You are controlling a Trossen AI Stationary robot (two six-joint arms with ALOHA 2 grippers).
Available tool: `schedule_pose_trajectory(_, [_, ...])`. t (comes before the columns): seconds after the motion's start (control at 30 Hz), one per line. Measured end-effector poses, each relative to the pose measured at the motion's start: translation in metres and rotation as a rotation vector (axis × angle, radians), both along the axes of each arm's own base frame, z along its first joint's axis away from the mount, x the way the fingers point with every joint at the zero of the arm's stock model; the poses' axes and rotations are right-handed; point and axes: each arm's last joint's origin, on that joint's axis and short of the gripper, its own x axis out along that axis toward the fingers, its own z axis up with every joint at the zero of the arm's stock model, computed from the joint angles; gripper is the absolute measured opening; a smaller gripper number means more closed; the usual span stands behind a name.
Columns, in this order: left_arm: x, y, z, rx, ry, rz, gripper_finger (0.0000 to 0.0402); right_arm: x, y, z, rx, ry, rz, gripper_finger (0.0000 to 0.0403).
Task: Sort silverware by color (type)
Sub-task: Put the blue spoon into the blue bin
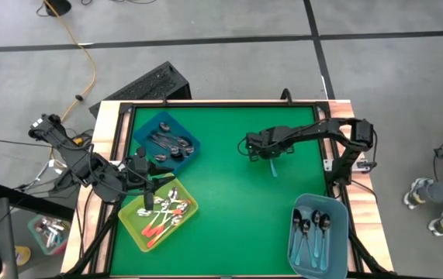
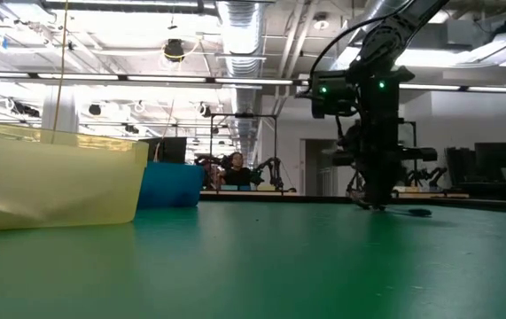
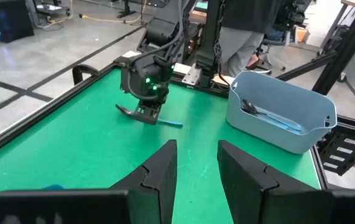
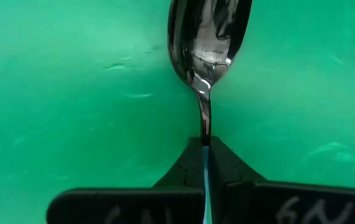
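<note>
From above, the right end effector (image 1: 271, 157) sits low over the middle of the green table (image 1: 229, 201), with a teal-handled spoon (image 1: 273, 166) trailing out from under it. Only the right wrist view settles the grip: the two dark fingers (image 4: 189, 165) are pressed together on the spoon's neck, its dark bowl (image 4: 208, 34) lying on the green surface ahead and a sliver of blue handle showing between them. The left wrist view shows the same end effector (image 3: 145, 112) from across the table, the blue handle (image 3: 171, 122) sticking out beside it.

The left end effector (image 1: 148, 198) hangs above the yellow bin (image 1: 132, 229), which holds orange-handled spoons (image 1: 159, 221). Its own wrist view shows the fingers (image 3: 161, 171) parted with nothing between them.

The overhead view alone shows all three containers: a dark blue bin (image 1: 145, 128) with grey metal spoons (image 1: 167, 144) at the far left, and a light blue bin (image 1: 341, 248) near the right corner with more teal-handled spoons (image 1: 314, 232). The low view shows the yellow bin's wall (image 2: 58, 182) and the right arm (image 2: 372, 115) touching down, not the bins' contents.
</note>
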Motion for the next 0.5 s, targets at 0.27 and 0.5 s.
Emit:
schedule_pose_trajectory(0.27, [0.0,0.0,0.0,-0.001,-0.002,0.001,0.0101,0.001,0.002,0.024,-0.022,-0.077,0.066,0.0001])
schedule_pose_trajectory(0.5, [0.0,0.0,0.0,0.0,-0.003,0.005,0.0101,-0.004,0.008,0.049,-0.062,-0.166,0.114,0.0001])
